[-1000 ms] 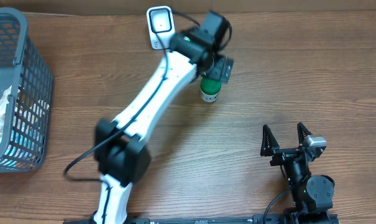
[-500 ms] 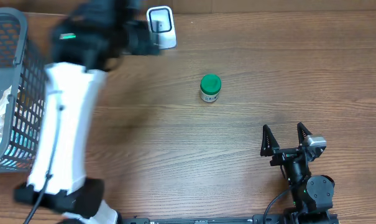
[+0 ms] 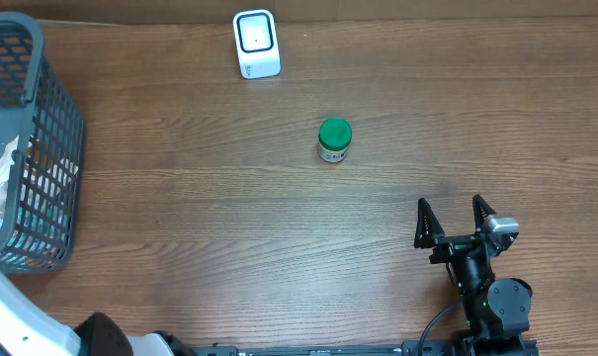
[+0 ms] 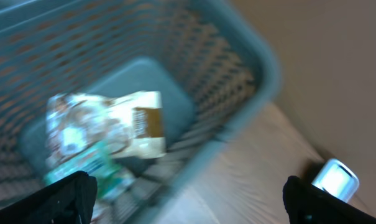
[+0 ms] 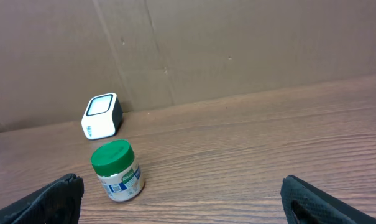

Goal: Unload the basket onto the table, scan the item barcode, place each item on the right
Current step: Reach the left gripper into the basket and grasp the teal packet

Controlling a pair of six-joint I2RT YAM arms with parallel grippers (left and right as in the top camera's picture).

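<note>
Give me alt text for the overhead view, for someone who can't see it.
A jar with a green lid stands alone in the middle of the table, apart from the white scanner at the far edge. A grey basket sits at the left edge, and the right gripper rests open and empty near the front.

Place: mock shop checkout in a test setup
Surface: wooden bench [image 3: 229, 227]
Far side: white barcode scanner [image 3: 256, 44], cardboard backdrop [image 5: 237, 43]
Left: grey plastic shopping basket [image 3: 53, 183] holding packets [image 4: 107, 124]

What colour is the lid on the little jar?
Green. The jar's lid shows best in the right wrist view.
</note>
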